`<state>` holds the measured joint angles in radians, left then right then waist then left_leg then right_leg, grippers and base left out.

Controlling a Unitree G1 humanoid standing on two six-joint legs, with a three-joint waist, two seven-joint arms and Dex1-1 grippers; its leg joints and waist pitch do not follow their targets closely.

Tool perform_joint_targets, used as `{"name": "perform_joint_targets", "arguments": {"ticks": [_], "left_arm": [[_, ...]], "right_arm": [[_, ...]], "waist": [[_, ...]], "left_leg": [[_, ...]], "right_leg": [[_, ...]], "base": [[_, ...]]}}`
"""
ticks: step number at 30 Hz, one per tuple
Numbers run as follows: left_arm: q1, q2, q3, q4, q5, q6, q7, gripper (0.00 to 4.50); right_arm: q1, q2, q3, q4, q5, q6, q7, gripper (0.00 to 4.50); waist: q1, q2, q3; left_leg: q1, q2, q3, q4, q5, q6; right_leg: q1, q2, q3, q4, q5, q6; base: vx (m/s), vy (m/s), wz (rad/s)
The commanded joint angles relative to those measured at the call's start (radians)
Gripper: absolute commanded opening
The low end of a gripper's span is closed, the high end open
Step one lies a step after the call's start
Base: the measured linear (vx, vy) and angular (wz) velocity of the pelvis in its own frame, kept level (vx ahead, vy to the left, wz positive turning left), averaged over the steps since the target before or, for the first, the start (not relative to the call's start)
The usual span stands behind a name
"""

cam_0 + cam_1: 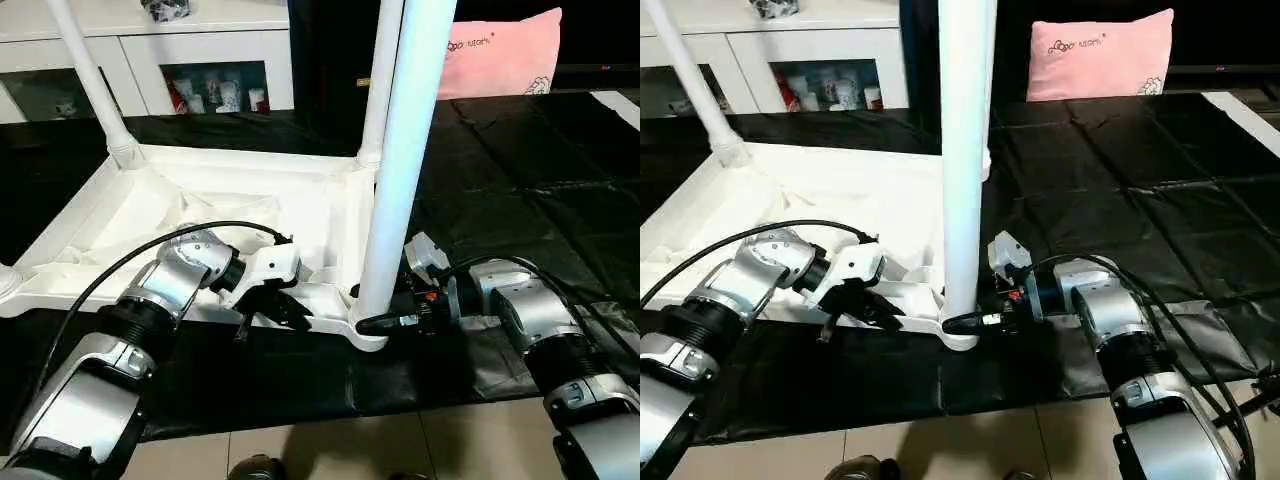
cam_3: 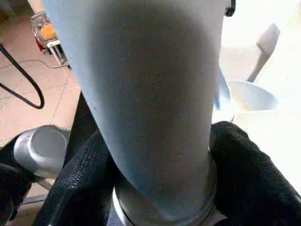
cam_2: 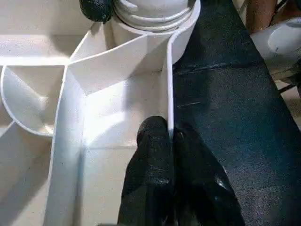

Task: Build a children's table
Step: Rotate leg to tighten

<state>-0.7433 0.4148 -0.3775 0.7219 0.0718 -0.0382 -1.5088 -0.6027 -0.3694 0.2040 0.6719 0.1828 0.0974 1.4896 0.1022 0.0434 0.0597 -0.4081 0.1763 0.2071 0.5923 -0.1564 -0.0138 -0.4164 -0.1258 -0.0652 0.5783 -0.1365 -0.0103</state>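
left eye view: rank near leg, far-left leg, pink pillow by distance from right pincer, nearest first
1. Near leg: upright in the tabletop's near corner socket, right pincer at its base.
2. Far-left leg: standing in the tabletop's far left corner, across the ribbed underside.
3. Pink pillow: at the back right, beyond the black mat.

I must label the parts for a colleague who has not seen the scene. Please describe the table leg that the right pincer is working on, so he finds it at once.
Find the white tabletop lying upside down on the black mat. Several white legs rise from its corner sockets. The wanted leg stands in the near corner closest to the robot, the thickest-looking tube in the head views, and alone has the right pincer around its base.
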Motion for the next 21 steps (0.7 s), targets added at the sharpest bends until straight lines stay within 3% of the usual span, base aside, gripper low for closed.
{"name": "perform_joint_targets", "arguments": {"ticks": [1,7,12,16,18,20,21], "left_arm": [[-0.007,-0.006,-0.02,-0.029,-0.003,-0.024,-0.039,0.0],[-0.008,-0.008,-0.016,-0.014,0.008,-0.016,0.001,0.0],[-0.023,-0.044,0.066,0.024,-0.003,0.1,0.197,0.0],[-0.035,-0.07,0.144,0.034,-0.017,0.201,0.382,0.0],[-0.036,-0.073,0.153,0.033,-0.017,0.217,0.409,0.0],[-0.031,-0.091,0.182,0.013,-0.011,0.277,0.51,0.0],[-0.031,-0.091,0.182,0.013,-0.011,0.277,0.51,0.0]], "right_arm": [[-0.018,-0.004,0.007,-0.001,0.003,0.005,0.024,2.56],[0.004,0.004,0.007,-0.029,0.011,0.02,0.018,2.56],[0.024,0.056,-0.038,-0.033,0.001,0.012,-0.164,2.56],[0.03,0.121,-0.063,0.009,-0.056,-0.026,-0.403,2.56],[0.028,0.134,-0.07,0.018,-0.062,-0.019,-0.449,2.55],[0.009,0.188,-0.101,0.078,-0.076,0.005,-0.63,2.54],[0.009,0.188,-0.101,0.078,-0.076,0.005,-0.63,2.53]], "waist": [[-0.006,-0.007,-0.083],[-0.005,-0.003,-0.083],[-0.006,-0.004,-0.082],[-0.026,-0.012,-0.078],[-0.035,-0.014,-0.08],[-0.047,-0.011,-0.08],[-0.056,-0.01,-0.079]], "left_leg": [[0.042,0.055,-0.021,-0.079,-0.318,0.022],[0.042,0.055,-0.022,-0.079,-0.32,0.018],[0.042,0.054,-0.023,-0.08,-0.337,0.003],[0.035,0.047,-0.029,-0.083,-0.355,-0.02],[0.034,0.046,-0.031,-0.083,-0.352,-0.019],[0.034,0.045,-0.03,-0.082,-0.346,-0.013],[0.032,0.044,-0.032,-0.082,-0.35,-0.015]], "right_leg": [[0.041,-0.029,0.027,-0.048,-0.271,-0.247],[0.041,-0.028,0.027,-0.047,-0.265,-0.247],[0.042,-0.029,0.027,-0.049,-0.293,-0.238],[0.043,-0.032,0.025,-0.058,-0.385,-0.198],[0.046,-0.033,0.023,-0.062,-0.395,-0.187],[0.04,-0.031,0.025,-0.06,-0.369,-0.198],[0.042,-0.03,0.023,-0.059,-0.375,-0.199]], "base": [[0.0,0.0,0.0],[0.0,0.0,0.0],[0.0,0.0,0.0],[0.0,0.0,0.0],[0.0,0.0,0.0],[0.0,0.0,0.0],[0.0,0.0,0.0]]}}
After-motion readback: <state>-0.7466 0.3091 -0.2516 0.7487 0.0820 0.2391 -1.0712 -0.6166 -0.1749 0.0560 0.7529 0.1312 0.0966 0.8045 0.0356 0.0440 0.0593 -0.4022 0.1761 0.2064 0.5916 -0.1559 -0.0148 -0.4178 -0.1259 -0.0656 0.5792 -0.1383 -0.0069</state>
